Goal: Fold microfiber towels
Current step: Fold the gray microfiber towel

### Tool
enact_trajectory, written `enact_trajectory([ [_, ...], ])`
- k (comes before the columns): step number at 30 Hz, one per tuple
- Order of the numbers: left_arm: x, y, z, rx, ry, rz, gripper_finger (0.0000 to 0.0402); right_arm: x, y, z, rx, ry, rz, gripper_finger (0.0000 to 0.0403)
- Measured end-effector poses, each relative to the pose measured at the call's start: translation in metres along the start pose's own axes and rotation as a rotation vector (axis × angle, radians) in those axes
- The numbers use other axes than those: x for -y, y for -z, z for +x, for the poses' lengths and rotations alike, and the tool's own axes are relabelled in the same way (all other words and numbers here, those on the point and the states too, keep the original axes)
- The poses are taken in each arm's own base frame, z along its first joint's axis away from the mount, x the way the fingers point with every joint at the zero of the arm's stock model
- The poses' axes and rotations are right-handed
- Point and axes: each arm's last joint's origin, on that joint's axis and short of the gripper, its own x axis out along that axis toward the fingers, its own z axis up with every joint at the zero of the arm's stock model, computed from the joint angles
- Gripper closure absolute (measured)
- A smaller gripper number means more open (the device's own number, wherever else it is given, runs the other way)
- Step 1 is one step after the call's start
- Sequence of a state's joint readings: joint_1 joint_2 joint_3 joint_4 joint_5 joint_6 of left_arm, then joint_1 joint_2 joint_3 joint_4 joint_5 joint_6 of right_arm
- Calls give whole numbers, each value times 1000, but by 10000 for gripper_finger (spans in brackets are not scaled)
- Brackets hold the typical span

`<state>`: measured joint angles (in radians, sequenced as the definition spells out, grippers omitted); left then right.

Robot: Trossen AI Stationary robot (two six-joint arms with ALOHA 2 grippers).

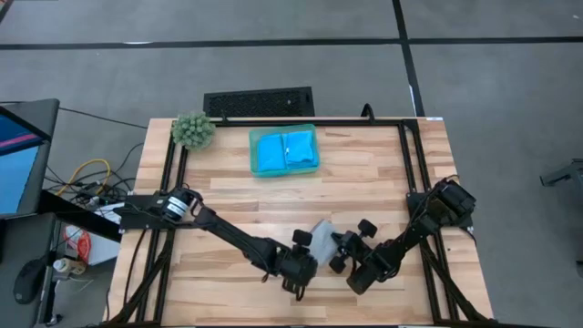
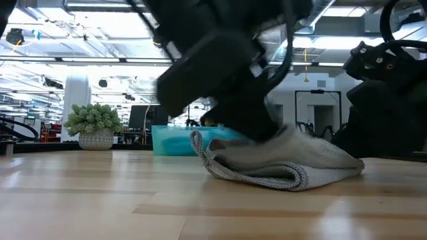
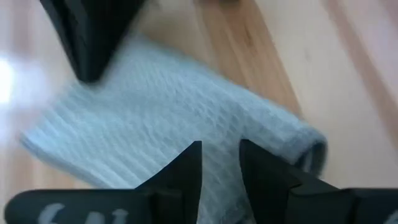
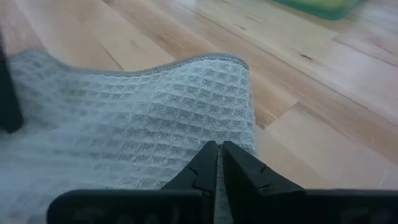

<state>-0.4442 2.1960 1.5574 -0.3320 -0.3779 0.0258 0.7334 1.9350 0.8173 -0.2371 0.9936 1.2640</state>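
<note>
Grey towel (image 1: 322,230) mostly hidden overhead beneath both arms' fingers.

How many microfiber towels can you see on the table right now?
3: two blue towels side by side in the teal tray, and one grey towel folded between both grippers near the front edge. More may be hidden beneath.

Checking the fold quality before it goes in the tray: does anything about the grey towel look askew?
Slightly. The grey towel lies folded on the table between both grippers, but its upper layer humps up instead of lying flat, and one edge curls upward in the low view. The blue towels sit neatly in the tray.
</note>
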Motion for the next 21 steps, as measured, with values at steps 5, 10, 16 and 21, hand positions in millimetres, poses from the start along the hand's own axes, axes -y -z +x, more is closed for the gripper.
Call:
enact_trajectory([
  [5,6,8,1,-62,52,-46,314,0,-5,-3,1,-14,22,352],
  [10,12,9,0,-60,25,-32,321,3,-33,-21,5,-62,98,349],
  [16,11,4,-3,-60,-8,-26,322,23,-72,-34,-149,-111,149,294],
  [21,11,-9,-14,-74,-18,-12,322,33,-91,-27,-318,-194,78,201],
])
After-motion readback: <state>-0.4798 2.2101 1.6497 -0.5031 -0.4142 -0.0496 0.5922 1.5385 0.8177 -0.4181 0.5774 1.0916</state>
